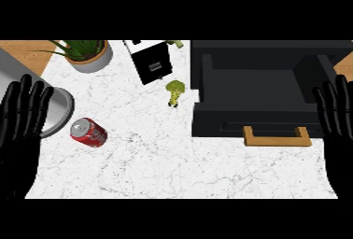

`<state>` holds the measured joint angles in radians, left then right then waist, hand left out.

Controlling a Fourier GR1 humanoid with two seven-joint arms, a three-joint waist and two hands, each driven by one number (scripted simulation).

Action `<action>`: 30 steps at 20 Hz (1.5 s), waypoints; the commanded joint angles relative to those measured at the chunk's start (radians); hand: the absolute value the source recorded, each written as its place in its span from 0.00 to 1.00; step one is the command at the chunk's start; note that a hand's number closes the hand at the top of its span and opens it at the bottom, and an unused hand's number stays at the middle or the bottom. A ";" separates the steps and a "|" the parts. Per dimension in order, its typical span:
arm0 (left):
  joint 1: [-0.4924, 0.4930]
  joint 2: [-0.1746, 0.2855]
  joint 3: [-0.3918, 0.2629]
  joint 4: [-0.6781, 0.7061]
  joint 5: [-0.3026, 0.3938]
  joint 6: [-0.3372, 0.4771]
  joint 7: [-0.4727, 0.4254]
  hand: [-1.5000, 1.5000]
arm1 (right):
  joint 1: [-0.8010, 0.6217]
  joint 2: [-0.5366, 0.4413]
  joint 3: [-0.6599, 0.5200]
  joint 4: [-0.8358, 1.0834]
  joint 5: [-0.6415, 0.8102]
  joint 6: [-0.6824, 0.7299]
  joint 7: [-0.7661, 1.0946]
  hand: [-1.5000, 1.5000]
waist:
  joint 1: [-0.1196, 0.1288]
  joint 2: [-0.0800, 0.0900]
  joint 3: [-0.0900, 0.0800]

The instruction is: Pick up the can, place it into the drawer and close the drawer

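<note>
near: left hand at 9 o'clock edge, right hand at 3 o'clock edge, fingers straight, empty, resting, pickup judged not begun | can on counter toward 9 o'clock, near left hand, standing upright, lid on top | far: drawer at 2 o'clock, open, ready to receive it

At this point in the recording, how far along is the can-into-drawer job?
Done: only that the drawer stands open. In hand: nothing; the left hand and right hand rest open at the view's edges. Left: the can sits on the counter, to be grasped, placed inside, and the drawer closed.
</note>
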<state>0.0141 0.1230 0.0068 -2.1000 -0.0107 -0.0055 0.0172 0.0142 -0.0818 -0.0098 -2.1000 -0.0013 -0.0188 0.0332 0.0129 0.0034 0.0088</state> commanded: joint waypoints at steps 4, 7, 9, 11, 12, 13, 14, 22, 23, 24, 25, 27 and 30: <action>-0.043 0.141 0.027 0.081 0.367 -0.363 -0.081 0.00 | -0.007 -0.002 0.037 0.006 -0.011 0.036 -0.017 0.00 | -0.022 0.000 -0.013; 0.026 0.272 0.010 0.168 0.391 -0.496 0.030 0.00 | 0.054 0.022 -0.028 0.056 0.006 -0.050 0.097 0.00 | -0.040 0.014 -0.013; 0.048 0.361 0.077 0.204 0.503 -0.607 0.031 0.00 | 0.075 0.020 -0.043 0.032 0.008 -0.066 0.143 0.00 | -0.025 0.002 -0.013; 0.007 0.444 0.173 0.310 0.608 -0.696 0.012 0.00 | 0.104 0.018 -0.048 0.021 0.014 -0.069 0.152 0.00 | -0.030 0.001 -0.011; -0.002 0.478 0.189 0.350 0.651 -0.743 0.018 0.00 | 0.085 -0.004 -0.098 0.009 -0.038 -0.055 0.169 0.00 | -0.029 0.000 -0.010; -0.005 0.520 0.232 0.418 0.683 -0.807 -0.013 0.00 | 0.126 0.010 -0.057 -0.014 0.006 -0.061 0.155 0.00 | -0.030 -0.001 -0.011; -0.013 0.534 0.244 0.448 0.696 -0.838 -0.021 0.00 | 0.127 -0.041 -0.129 -0.034 -0.072 -0.020 0.197 0.00 | -0.030 -0.002 -0.010; -0.056 0.691 0.352 0.694 0.852 -1.070 0.006 0.00 | 0.282 -0.043 -0.193 -0.076 -0.168 0.078 0.112 0.00 | -0.021 -0.004 -0.009; -0.008 0.693 0.355 0.636 0.864 -1.063 0.023 0.00 | 0.286 -0.035 -0.222 0.010 -0.170 0.100 0.004 0.00 | -0.015 -0.005 -0.008; -0.123 0.694 0.349 0.770 0.816 -1.100 0.008 0.00 | 0.315 -0.034 -0.201 -0.067 -0.164 0.098 0.077 0.00 | -0.027 -0.003 -0.009; -0.075 0.686 0.365 0.683 0.830 -1.073 0.012 0.00 | 0.330 -0.056 -0.274 -0.025 -0.232 0.141 0.028 0.00 | -0.021 -0.005 -0.008; -0.116 0.732 0.340 0.763 0.923 -1.060 0.065 0.00 | 0.335 -0.061 -0.293 -0.045 -0.254 0.156 0.048 0.00 | -0.022 -0.004 -0.008; -0.139 0.769 0.306 0.878 0.997 -1.089 0.105 0.00 | 0.291 -0.107 -0.365 -0.024 -0.311 0.175 0.066 0.00 | -0.025 -0.003 -0.008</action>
<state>-0.0949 0.8430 0.3311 -1.3291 0.8947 -1.0337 0.0808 0.3041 -0.1514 -0.2997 -2.1283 -0.2425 0.1135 0.1015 -0.0099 -0.0001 0.0003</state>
